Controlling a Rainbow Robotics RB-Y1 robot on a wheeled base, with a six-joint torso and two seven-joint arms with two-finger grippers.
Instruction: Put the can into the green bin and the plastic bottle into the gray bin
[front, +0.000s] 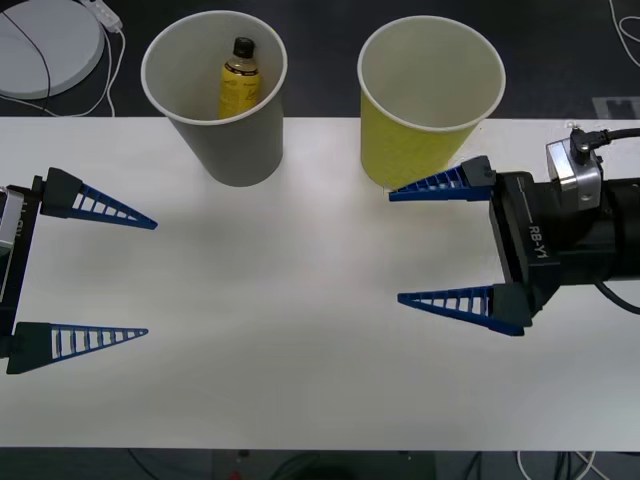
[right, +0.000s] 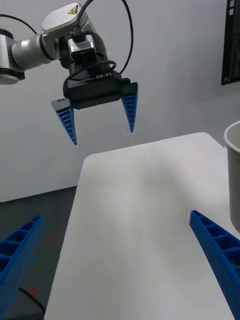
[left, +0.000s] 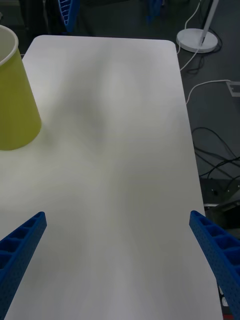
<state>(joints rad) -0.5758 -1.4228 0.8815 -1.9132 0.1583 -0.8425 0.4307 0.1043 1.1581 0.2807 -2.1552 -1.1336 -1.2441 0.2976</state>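
Observation:
The gray bin (front: 232, 140) stands at the back left of the white table (front: 290, 370). The plastic bottle (front: 240, 82), yellow with a black cap, stands upright inside it. To its right is the green bin (front: 405, 140), whose visible inside is pale and bare; the can is out of view. My left gripper (front: 150, 278) hovers open over the table's left side, nothing between its fingers. My right gripper (front: 396, 246) is open just in front of the green bin, its upper finger close to the bin's base. The green bin (left: 15, 100) and the gray bin (right: 234, 170) also show in the wrist views.
A white round base (front: 45, 45) with cables lies on the floor behind the table's left corner. Another stand base (left: 197, 39) and cables sit on the floor off one long table edge. The left gripper (right: 103, 136) shows across the table in the right wrist view.

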